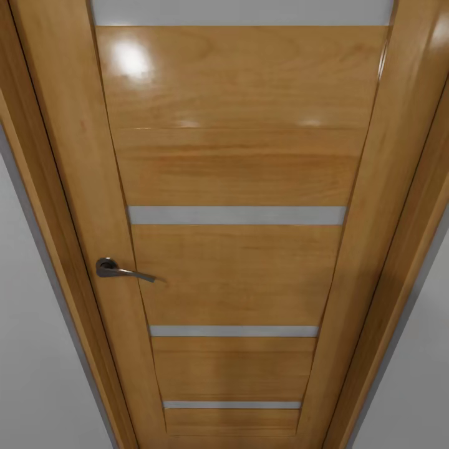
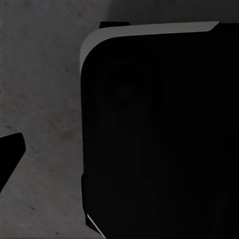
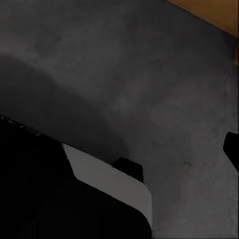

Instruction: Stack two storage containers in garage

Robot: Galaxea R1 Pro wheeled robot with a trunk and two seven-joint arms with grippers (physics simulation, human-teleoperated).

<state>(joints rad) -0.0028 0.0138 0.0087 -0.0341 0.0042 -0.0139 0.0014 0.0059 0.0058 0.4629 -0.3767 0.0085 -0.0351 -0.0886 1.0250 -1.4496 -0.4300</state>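
You face a closed wooden door (image 1: 237, 262), handle (image 1: 121, 270) unturned; you cannot tell either gripper's opening or load.

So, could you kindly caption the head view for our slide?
Head camera faces a closed orange wooden door with frosted strips and a metal lever handle.

Both arms hang low beside the robot's dark base (image 2: 159, 139); one dark fingertip (image 2: 10, 154) of the left hand shows.
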